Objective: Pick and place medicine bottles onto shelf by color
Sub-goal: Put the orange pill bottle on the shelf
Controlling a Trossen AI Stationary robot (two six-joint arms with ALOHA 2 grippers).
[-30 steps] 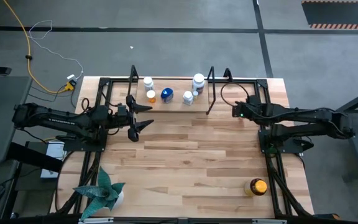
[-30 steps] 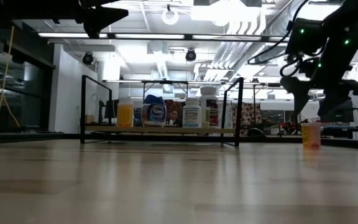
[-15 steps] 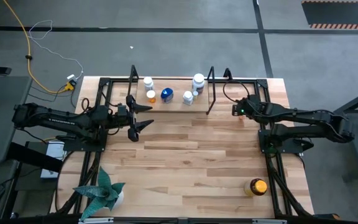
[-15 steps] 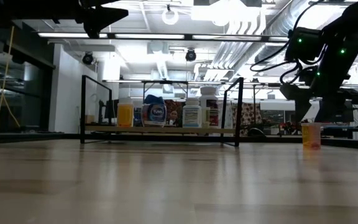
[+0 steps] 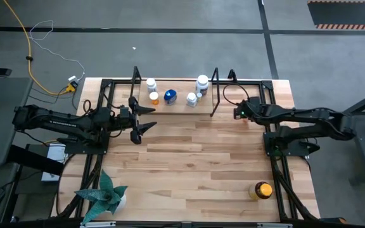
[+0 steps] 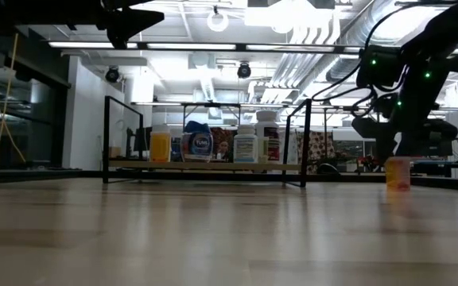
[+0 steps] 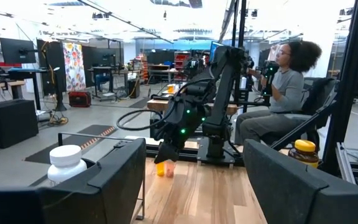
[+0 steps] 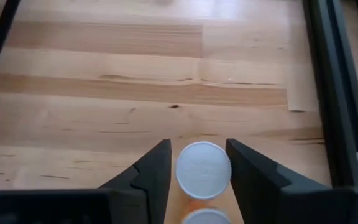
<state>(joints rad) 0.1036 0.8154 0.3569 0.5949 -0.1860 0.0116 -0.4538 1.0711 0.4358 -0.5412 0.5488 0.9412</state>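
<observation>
The right pincer hangs spread around a small white-capped orange pill bottle right of the black wire shelf; the left pincer waits spread.

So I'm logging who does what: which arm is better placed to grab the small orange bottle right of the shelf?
Right. Its open gripper straddles the orange bottle's white cap. The left gripper hangs open across the table.

- Shelf: black wire frame, light wooden floor.
- Bottles on shelf: white bottle; orange bottle, white cap; blue bottle.
- Bottle between right gripper fingers: orange, white cap.
- Amber bottle, near right: yellow label.
- Potted plant, near left: teal.
- Table: light wood grain.
</observation>
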